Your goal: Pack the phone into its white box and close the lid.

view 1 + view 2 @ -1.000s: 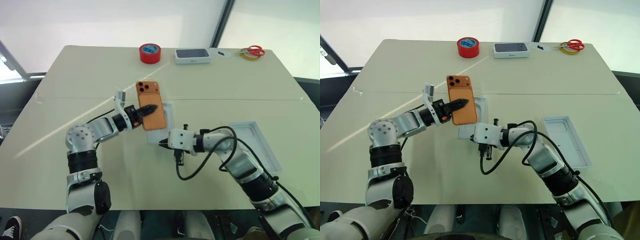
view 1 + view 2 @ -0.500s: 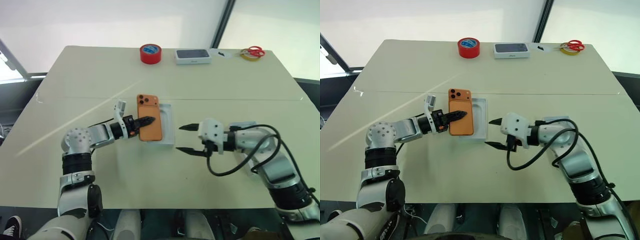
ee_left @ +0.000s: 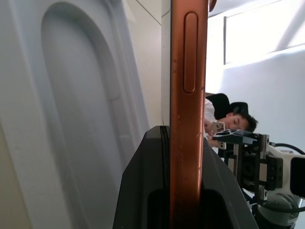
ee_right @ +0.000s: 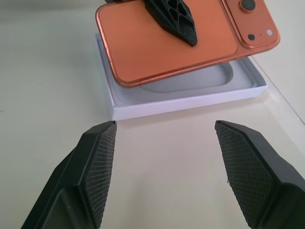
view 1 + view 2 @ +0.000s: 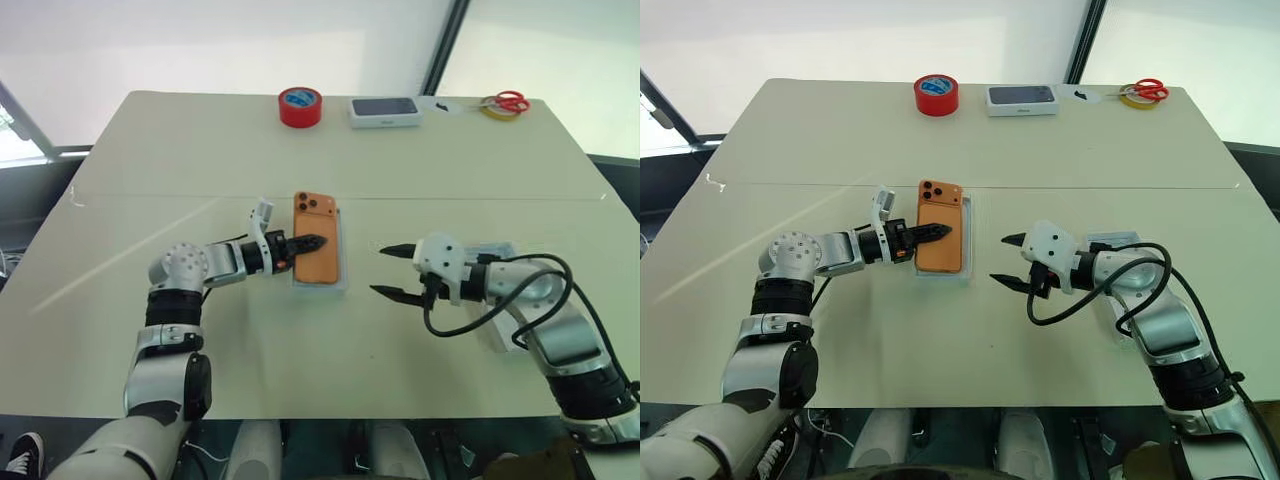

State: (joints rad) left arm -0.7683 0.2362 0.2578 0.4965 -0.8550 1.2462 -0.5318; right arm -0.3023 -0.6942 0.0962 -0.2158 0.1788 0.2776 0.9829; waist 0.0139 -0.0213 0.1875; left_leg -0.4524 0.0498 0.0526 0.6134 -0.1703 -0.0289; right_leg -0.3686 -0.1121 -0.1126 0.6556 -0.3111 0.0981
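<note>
Head stereo looks down at table [image 5: 120, 330]; wrist cameras close on phone [image 4: 181, 45].

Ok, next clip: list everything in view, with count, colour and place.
phone: 1, orange, tilted over the tray at mid-table, in the left gripper
tray: 1, white, mid-table under the phone
lid: 1, white, behind the right arm
tape roll: 1, red, far edge
boxed phone: 1, white with dark picture, far edge
scissors: 1, red handles, far right corner
tape ring: 1, yellowish, beside the scissors
table: 1, cream
person: 1, seen only in the left wrist view
left gripper: black, shut on phone
right gripper: black, open, right of the tray
</note>
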